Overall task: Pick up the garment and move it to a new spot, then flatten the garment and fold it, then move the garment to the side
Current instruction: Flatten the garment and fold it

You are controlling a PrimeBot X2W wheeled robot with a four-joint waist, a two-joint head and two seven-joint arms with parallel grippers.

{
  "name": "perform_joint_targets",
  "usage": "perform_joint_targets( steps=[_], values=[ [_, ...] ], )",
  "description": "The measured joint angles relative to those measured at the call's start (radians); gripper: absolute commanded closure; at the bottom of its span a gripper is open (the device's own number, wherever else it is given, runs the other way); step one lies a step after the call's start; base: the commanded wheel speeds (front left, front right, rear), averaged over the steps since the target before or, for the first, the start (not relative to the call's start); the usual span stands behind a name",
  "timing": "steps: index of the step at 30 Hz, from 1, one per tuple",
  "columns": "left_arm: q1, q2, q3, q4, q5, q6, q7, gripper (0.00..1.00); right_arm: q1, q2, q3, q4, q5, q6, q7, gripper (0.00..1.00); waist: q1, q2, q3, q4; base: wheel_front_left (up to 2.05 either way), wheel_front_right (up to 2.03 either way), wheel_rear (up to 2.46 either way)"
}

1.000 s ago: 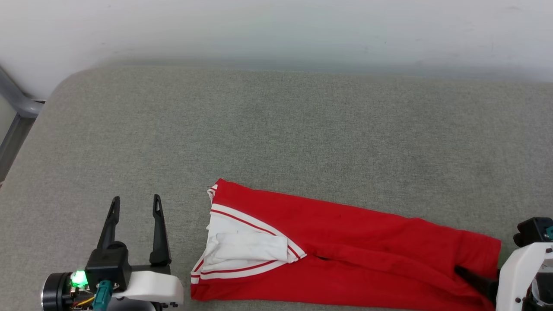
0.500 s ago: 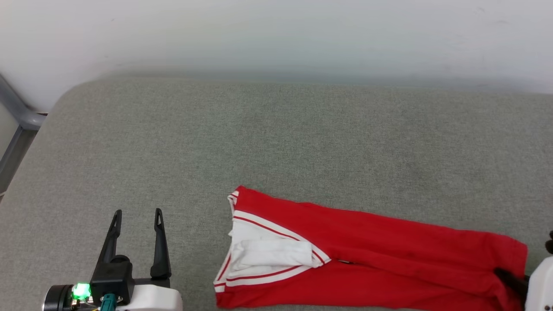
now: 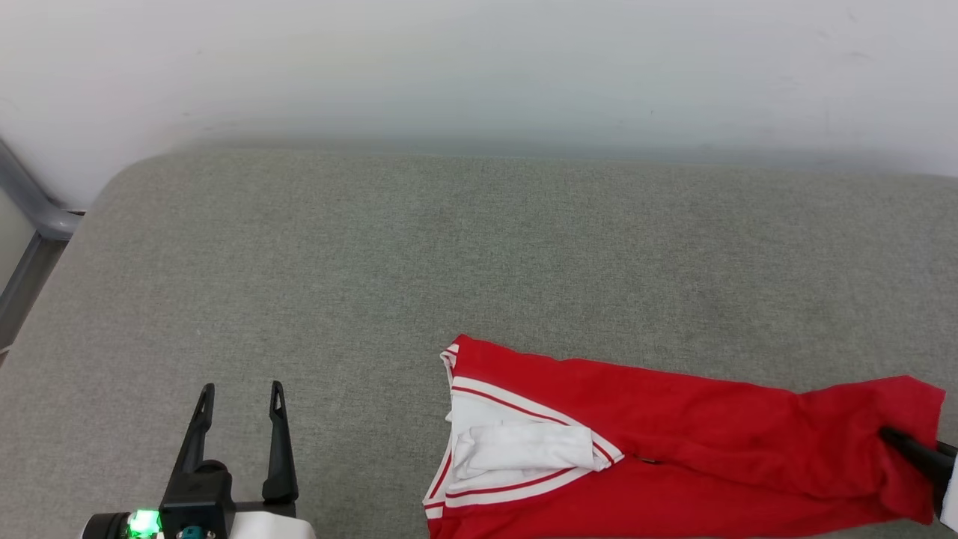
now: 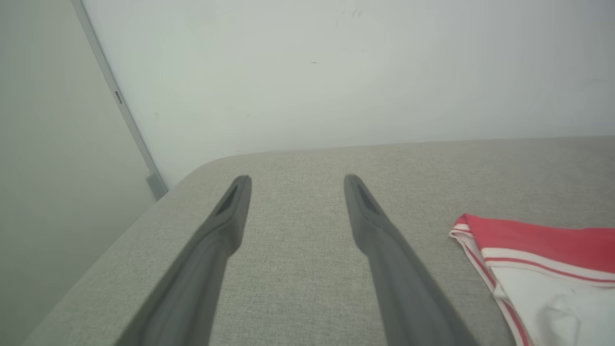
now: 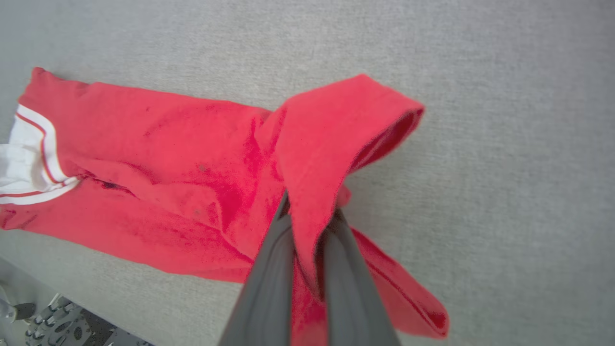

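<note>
Red garment, pinched between right jaws

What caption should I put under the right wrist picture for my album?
Right gripper pinches a bunched end of the red garment on the grey fabric surface.

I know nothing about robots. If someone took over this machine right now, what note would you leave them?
Left gripper: open, empty, over the grey cushion, left of the shirt.
Right gripper: shut on the shirt's right end, held raised off the cushion.
Shirt: a long narrow strip near the cushion's front edge, white sleeve at its left end.
Done: folded lengthwise, it seems.
Left: probably fold it shorter, then move it to the side.
</note>
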Motion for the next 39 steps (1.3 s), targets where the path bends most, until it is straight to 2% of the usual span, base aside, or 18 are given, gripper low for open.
perform_joint_targets(
  steps=[4,8,12,18,20,28,32,39],
  values=[
    [0.010,-0.017,0.006,-0.002,0.011,-0.012,0.000,0.00,0.033,0.016,-0.027,-0.133,0.049,0.000,0.024,1.00,0.0000,0.0000,-0.002,0.002,0.00,0.00,0.00],
    [0.008,-0.031,0.015,-0.005,0.020,-0.020,0.000,0.00,0.043,0.060,-0.031,-0.241,0.045,0.000,0.061,1.00,0.0000,-0.0001,0.005,0.005,0.00,0.00,0.00],
    [-0.005,-0.047,0.021,-0.005,0.031,-0.028,0.000,0.00,0.024,0.116,-0.016,-0.304,-0.016,0.000,0.107,1.00,0.0000,-0.0001,0.016,0.012,0.00,0.00,0.00],
    [-0.025,-0.066,0.019,-0.003,0.044,-0.043,0.000,0.00,-0.078,0.222,0.063,-0.323,-0.129,0.000,0.181,1.00,0.0000,-0.0001,0.041,0.026,0.00,0.00,0.00],
    [-0.036,-0.074,0.019,0.000,0.047,-0.047,0.000,0.00,-0.141,0.274,0.126,-0.313,-0.175,0.000,0.215,1.00,0.0001,0.0000,0.056,0.031,0.00,0.00,0.00],
    [-0.075,-0.086,0.020,0.008,0.055,-0.066,0.000,0.00,-0.330,0.381,0.309,-0.208,-0.275,0.000,0.258,1.00,0.0001,-0.0001,0.100,0.043,0.00,0.00,0.00],
    [-0.094,-0.094,0.020,0.012,0.060,-0.072,0.000,0.00,-0.405,0.442,0.378,-0.114,-0.293,0.000,0.272,1.00,0.0001,-0.0001,0.120,0.048,0.00,0.00,0.00],
    [-0.123,-0.108,0.013,0.024,0.066,-0.083,0.000,0.00,-0.485,0.539,0.467,0.081,-0.307,0.000,0.232,1.00,0.0001,-0.0001,0.150,0.067,0.00,0.00,0.00]
  ],
)
